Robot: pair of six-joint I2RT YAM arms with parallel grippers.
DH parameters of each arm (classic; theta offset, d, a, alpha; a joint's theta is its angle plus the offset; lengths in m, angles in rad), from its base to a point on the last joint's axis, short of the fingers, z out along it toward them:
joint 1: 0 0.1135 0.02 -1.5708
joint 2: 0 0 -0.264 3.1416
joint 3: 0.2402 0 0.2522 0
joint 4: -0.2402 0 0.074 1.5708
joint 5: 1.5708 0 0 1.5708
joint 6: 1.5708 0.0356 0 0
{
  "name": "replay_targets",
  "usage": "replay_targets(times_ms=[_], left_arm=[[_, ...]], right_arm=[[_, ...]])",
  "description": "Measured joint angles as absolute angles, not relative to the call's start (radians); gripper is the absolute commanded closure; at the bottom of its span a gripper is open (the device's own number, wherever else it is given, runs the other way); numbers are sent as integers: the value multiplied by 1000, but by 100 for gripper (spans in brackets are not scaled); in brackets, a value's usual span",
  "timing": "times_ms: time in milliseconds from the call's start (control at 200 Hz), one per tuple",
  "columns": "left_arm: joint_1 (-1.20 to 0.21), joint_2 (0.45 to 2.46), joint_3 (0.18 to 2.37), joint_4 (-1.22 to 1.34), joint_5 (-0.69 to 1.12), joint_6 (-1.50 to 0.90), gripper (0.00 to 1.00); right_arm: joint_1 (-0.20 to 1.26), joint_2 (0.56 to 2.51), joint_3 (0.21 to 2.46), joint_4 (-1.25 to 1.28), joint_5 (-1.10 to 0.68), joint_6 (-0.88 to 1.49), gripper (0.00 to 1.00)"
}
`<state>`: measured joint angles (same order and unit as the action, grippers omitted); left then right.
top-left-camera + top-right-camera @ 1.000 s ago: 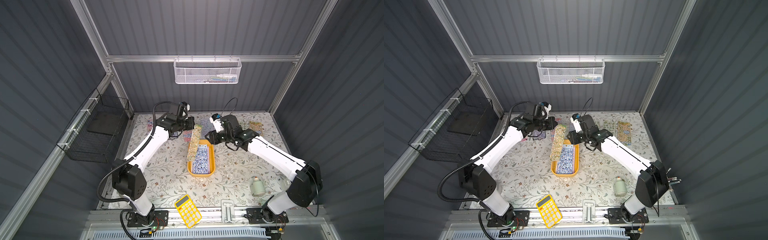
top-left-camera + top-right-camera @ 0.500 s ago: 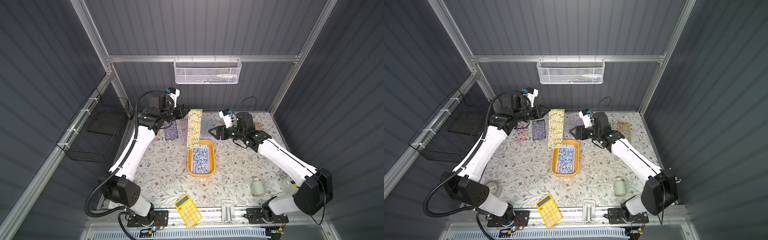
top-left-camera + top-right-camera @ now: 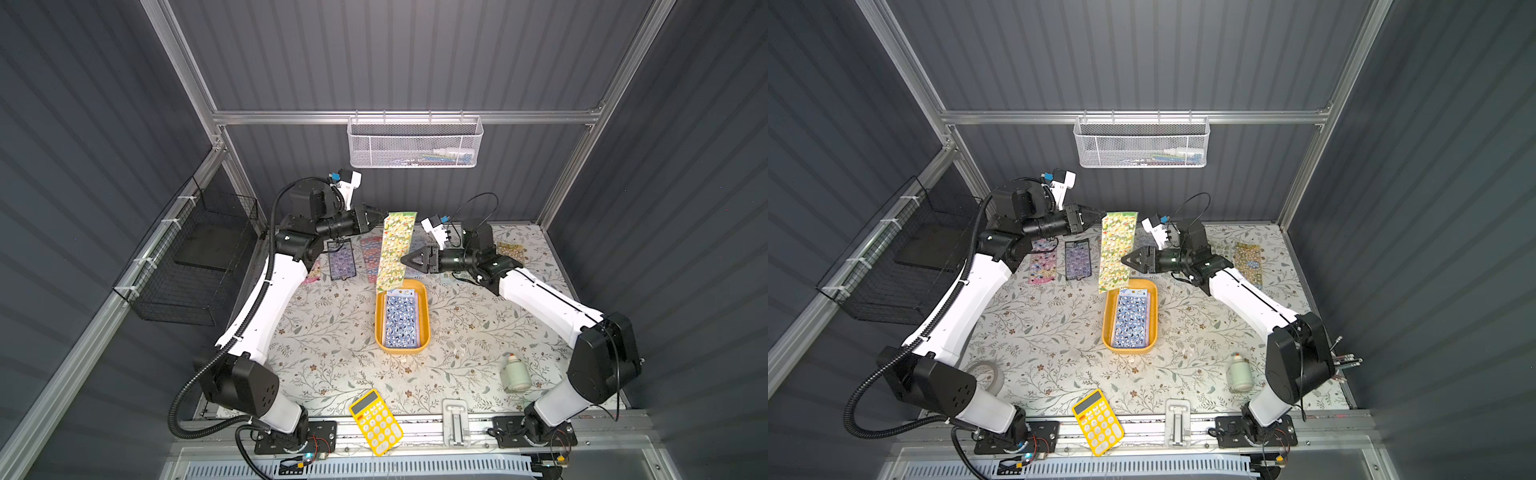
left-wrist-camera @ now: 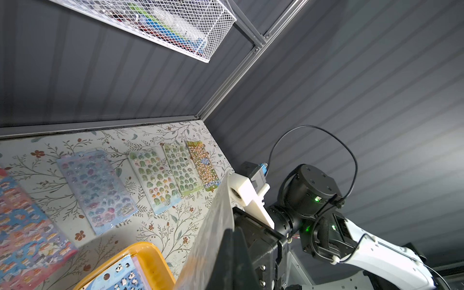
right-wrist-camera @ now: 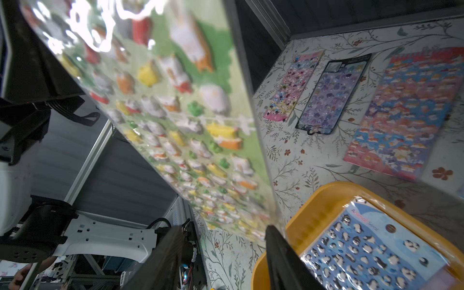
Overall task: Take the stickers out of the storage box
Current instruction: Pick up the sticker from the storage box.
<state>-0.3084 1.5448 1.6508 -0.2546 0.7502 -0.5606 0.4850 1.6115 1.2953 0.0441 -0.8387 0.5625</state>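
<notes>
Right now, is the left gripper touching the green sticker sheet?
Touching. In both top views the left gripper pinches the top corner of the green sticker sheet, which hangs in the air from it.

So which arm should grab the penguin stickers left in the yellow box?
Right. The right gripper is open and holds nothing, close to the storage box with the penguin stickers; the left gripper is shut on the hanging green sheet.
</notes>
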Motion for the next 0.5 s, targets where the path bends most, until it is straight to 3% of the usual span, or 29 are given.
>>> replay_targets(times_ms=[500], left_arm=[[-301, 1545, 1641, -192, 832, -620, 100]], right_arm=[[429, 1599, 1322, 35, -775, 553, 41]])
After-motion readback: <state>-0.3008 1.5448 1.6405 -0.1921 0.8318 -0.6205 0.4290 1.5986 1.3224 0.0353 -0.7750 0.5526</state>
